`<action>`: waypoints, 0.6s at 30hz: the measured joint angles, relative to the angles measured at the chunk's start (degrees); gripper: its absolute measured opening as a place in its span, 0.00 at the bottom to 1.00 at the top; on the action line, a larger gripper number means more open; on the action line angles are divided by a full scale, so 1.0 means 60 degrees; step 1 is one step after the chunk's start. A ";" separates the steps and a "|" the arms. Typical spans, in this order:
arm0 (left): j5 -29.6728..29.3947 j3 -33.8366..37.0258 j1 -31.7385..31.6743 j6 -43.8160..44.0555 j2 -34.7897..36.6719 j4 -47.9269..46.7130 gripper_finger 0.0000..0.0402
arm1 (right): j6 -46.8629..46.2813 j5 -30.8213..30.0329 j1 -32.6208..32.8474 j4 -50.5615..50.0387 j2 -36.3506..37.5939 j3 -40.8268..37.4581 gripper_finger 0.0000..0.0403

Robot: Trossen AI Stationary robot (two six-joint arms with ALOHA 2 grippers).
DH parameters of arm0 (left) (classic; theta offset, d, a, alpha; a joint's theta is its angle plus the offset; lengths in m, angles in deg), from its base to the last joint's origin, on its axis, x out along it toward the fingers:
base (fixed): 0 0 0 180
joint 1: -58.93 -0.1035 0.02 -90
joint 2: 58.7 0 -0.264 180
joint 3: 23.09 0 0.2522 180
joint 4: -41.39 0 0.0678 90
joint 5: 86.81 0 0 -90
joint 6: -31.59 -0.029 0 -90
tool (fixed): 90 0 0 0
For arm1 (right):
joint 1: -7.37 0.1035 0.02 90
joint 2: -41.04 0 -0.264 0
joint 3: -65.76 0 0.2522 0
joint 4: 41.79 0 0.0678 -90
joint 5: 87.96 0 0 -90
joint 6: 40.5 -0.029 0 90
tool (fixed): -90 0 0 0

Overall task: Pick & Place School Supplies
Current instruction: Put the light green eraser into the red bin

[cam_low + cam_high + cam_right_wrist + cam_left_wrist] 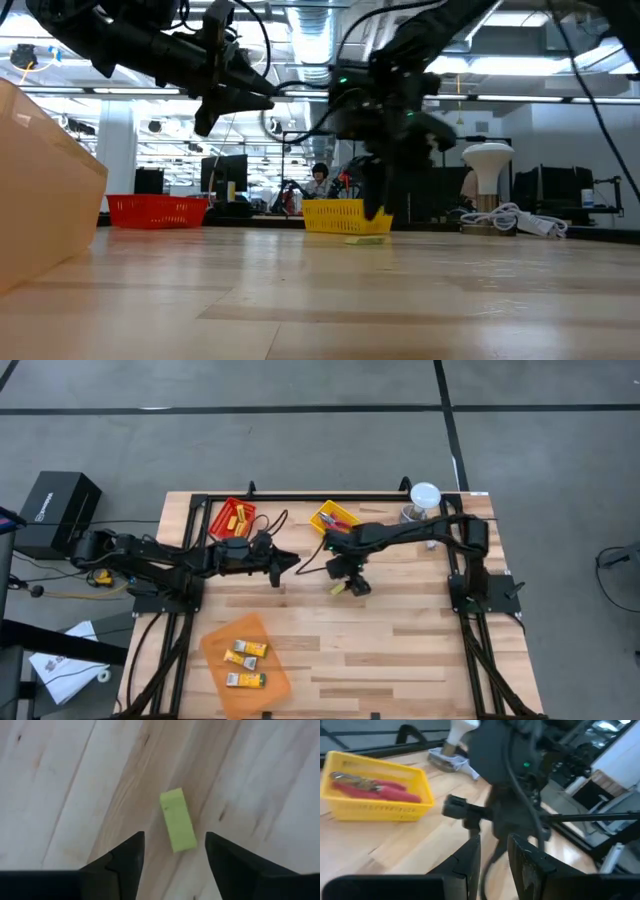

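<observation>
A small yellow-green block [177,820] lies flat on the wooden table near its middle [338,589]. My right gripper [175,852] hangs over it, pointing steeply down. It is open, with one finger on either side of the block's near end, and touches nothing. My left gripper [288,564] reaches in nearly level from the table's left and stops short of the right arm. A narrow gap shows between its fingers [494,865], with nothing in it. Red-handled tools [375,790] lie in the yellow tray [335,518]. Three yellow-and-white packs [245,651] lie in the orange tray [215,645].
A red tray [232,518] with small yellow items stands at the far left, beside the yellow tray. A white round lamp [425,495] with a coiled cable stands at the far right. The two grippers are close together over the table's middle. Bare wood lies toward the near right.
</observation>
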 joint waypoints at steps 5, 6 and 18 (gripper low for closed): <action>-0.0195 0.0020 -0.0473 -0.0092 0.0407 -0.0508 0.23 | 0.0078 -0.0005 0.0237 -0.0568 -0.0538 0.0591 0.48; -0.0211 0.0006 -0.0554 -0.0169 0.0460 -0.0463 0.23 | 0.0082 -0.0003 0.0276 -0.0444 -0.0508 0.0571 0.48; -0.0151 -0.0007 -0.1433 -0.1258 0.2530 -0.2722 0.23 | 0.0055 -0.0012 0.0261 0.0237 -0.0511 0.0195 0.48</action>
